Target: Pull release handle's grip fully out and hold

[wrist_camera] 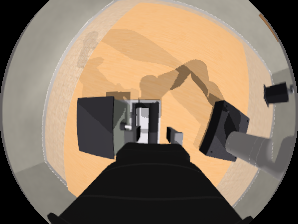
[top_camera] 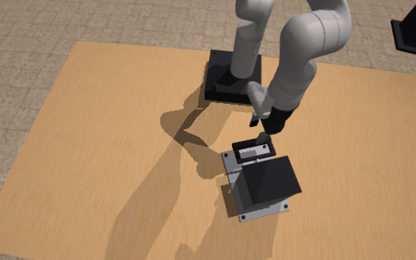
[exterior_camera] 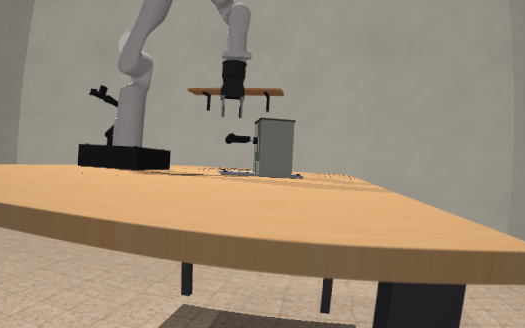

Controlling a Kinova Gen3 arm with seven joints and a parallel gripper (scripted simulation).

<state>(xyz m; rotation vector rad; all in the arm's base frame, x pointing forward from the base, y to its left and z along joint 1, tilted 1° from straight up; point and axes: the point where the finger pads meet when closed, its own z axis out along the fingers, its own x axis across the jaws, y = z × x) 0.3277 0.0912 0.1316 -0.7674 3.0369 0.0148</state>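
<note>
No brand, label or writing is showing on anything in these views.

In the exterior view, the wooden desk point(exterior_camera: 271, 220) is filling the foreground, its front edge running nearest the camera. Further back, the grey housing point(exterior_camera: 274, 146) is standing upright on a pale base plate point(exterior_camera: 291, 176) that is lying flat on the desk. The release handle's grip point(exterior_camera: 236, 138) is sticking out of the housing's face towards the arm's side, held on short stems; its dark bar is lying level well above the desk. From above, the bar's long axis is running parallel to the housing's front face, across the direction of pull, and the grip point(top_camera: 253, 151) is appearing as a dark rectangular frame just in front of the housing point(top_camera: 269, 179).

The gripper point(exterior_camera: 231, 113) is hanging above the grip, apart from it, pointing straight down, with the last arm link rising near-vertically above it. Its fingers point(exterior_camera: 223, 108) are standing wide apart and are holding nothing. From above, the wrist is sitting just beyond the grip, on the side facing the arm's black base point(top_camera: 214, 71).

Farthest back, that base is sitting on the desk, and a small wooden shelf point(exterior_camera: 266, 92) is showing on the wall.
</note>
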